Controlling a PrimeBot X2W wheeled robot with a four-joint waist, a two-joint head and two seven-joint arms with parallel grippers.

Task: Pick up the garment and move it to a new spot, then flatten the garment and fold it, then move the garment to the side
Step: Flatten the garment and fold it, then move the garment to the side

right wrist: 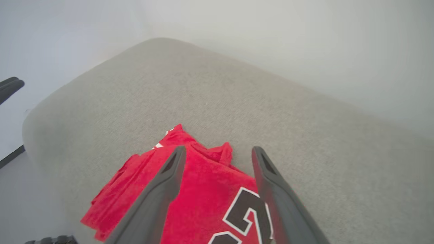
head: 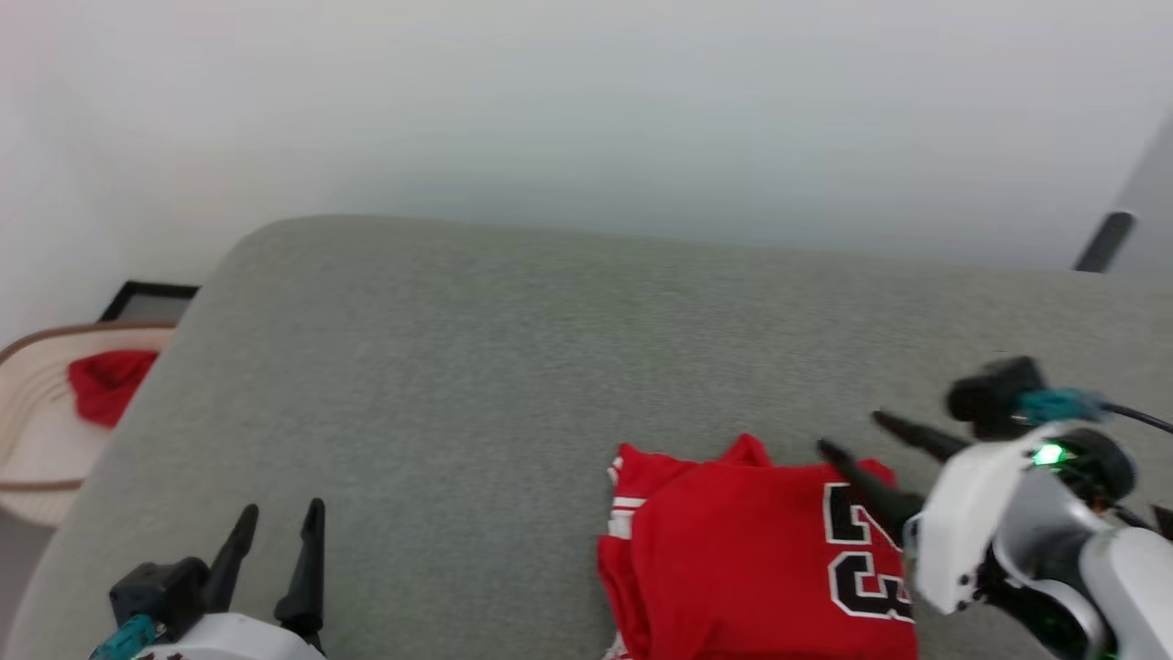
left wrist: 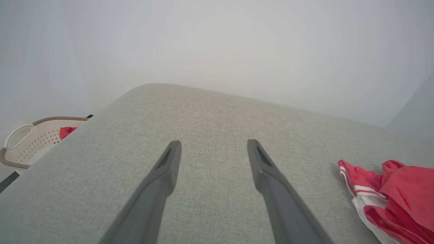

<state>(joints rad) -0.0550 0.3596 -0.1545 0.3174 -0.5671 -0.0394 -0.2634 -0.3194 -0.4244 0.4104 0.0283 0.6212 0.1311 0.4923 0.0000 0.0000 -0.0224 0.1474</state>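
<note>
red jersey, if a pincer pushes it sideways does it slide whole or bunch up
Probably floppy: the red jersey lies in soft, rumpled folded layers. A push would likely bunch the top layer, since the grey cushion looks coarsely woven and grippy. It looks light; rolling seems unlikely.

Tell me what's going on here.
A two-armed robot is handling laundry on a grey cushion. The red jersey lies folded on the robot's side of it, number up. The right gripper is open over the jersey's numbered end, gripping nothing. The left gripper is open too, over bare cushion off to the left. A basket with a red cloth sits beyond the cushion's left edge.
</note>
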